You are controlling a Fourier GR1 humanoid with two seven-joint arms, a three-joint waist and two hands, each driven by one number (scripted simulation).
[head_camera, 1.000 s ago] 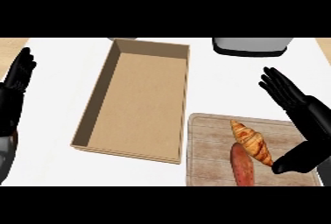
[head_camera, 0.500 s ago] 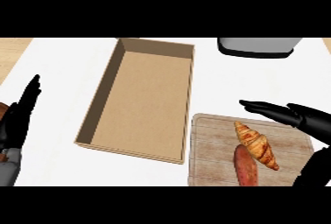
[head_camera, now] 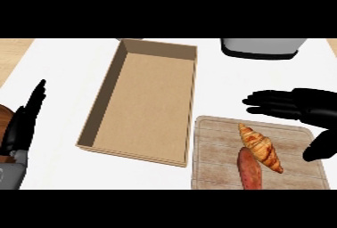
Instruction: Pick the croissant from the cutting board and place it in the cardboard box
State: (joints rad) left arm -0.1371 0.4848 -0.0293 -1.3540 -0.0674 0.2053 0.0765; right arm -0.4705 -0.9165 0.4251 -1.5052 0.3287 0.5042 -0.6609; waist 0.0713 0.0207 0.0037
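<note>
On the white table [head_camera: 79, 62] we see the open cardboard box [head_camera: 141, 102] beside the cutting board [head_camera: 217, 151], where the croissant [head_camera: 261, 147] lies against a sweet potato [head_camera: 248, 171]. Our right hand [head_camera: 296, 107] hovers just above, fingers spread wide, holding nothing. Our left hand [head_camera: 23, 124] rests open at the left edge.

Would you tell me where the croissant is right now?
In the head view, the croissant lies on the cutting board at lower right, touching the sweet potato, just below the open right hand.
</note>
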